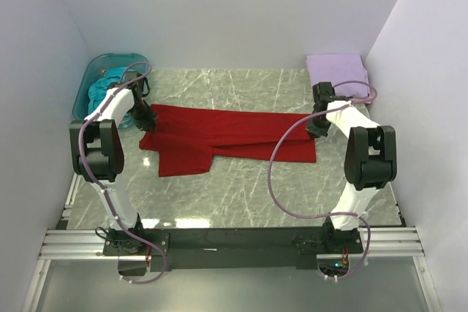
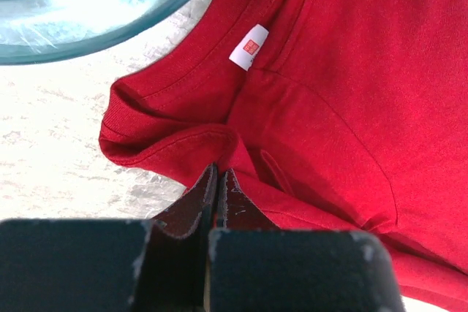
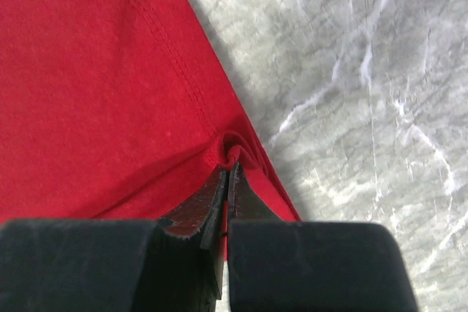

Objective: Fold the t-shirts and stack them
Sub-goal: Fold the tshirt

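A deep red t-shirt [image 1: 227,135] lies spread across the middle of the marble table, partly folded lengthwise. My left gripper [image 1: 146,118] is shut on its left edge near the collar, pinching a fold of red cloth [image 2: 219,144] below the white neck label [image 2: 249,47]. My right gripper [image 1: 316,126] is shut on the shirt's right hemmed edge [image 3: 232,144]. A folded lavender t-shirt [image 1: 336,71] lies at the back right corner. A teal t-shirt [image 1: 102,91] sits bunched in the tub. The pale pink shirt is out of view.
A translucent blue-green plastic tub [image 1: 110,60] stands at the back left corner; its rim shows in the left wrist view [image 2: 95,20]. White walls close in the back and both sides. The metal rail [image 1: 234,242] with the arm bases runs along the near edge.
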